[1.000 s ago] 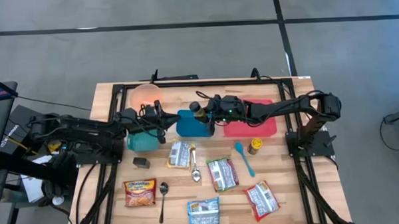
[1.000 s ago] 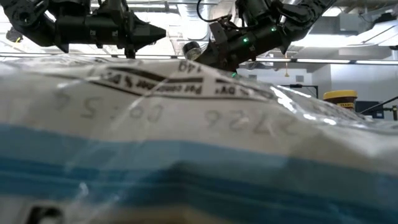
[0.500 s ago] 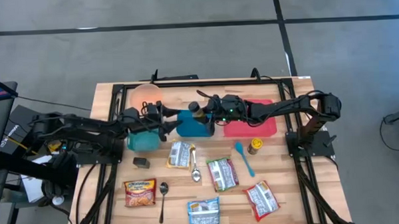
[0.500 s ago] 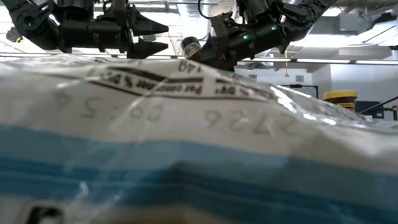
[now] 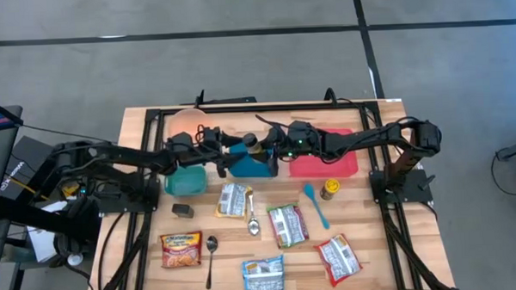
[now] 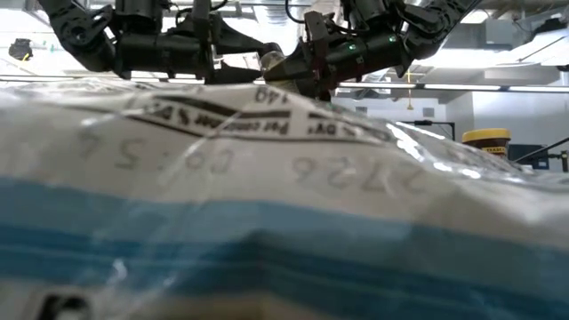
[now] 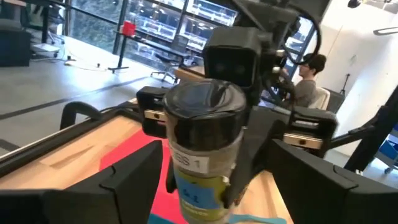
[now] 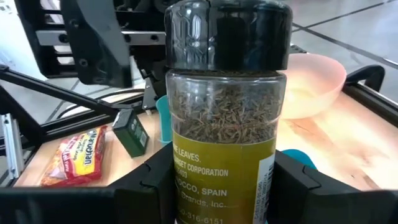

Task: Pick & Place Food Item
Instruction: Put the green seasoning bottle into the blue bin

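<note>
Two arms meeting mid-table, right claw (image 8: 217,186) gripping spice jar (image 8: 222,106), left claw (image 7: 199,180) spread around it.

Wooden table (image 5: 141,123) with food packets (image 5: 181,248), spoons (image 5: 211,246), blue (image 5: 250,162), teal (image 5: 187,179) and red containers (image 5: 325,164).

black-capped spice jar (image 8: 221,118), pink bowl (image 8: 314,84), red tray (image 5: 327,164)

Five food packets (image 5: 234,199), two metal spoons (image 5: 211,250), two spice jars (image 5: 330,188)
</note>
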Controlling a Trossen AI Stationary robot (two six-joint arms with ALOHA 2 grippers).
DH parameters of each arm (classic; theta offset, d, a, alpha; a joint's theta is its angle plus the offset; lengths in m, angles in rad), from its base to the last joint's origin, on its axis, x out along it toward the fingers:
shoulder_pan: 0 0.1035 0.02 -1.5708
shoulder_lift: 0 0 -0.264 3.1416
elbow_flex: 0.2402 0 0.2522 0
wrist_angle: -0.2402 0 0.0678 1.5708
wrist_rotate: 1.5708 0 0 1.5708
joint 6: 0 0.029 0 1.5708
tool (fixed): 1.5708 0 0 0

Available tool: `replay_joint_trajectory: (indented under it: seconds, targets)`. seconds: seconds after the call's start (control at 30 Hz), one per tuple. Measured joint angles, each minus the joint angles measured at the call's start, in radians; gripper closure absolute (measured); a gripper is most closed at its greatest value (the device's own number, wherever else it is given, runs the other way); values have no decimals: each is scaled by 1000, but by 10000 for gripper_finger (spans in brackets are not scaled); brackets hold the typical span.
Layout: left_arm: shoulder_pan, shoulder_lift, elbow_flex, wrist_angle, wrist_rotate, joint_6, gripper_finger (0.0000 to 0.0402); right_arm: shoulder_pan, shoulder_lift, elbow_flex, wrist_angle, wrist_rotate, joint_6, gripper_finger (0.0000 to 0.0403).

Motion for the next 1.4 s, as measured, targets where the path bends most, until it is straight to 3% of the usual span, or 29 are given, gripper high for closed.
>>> replay_joint_trajectory:
  seconds: [0.83,1.4]
  targets:
    - [0,133,129,9,0,8,118,1,0,-1,-16,-39,18,234]
    - [0,133,129,20,1,1,199,-1,0,-1,-21,-41,23,234]
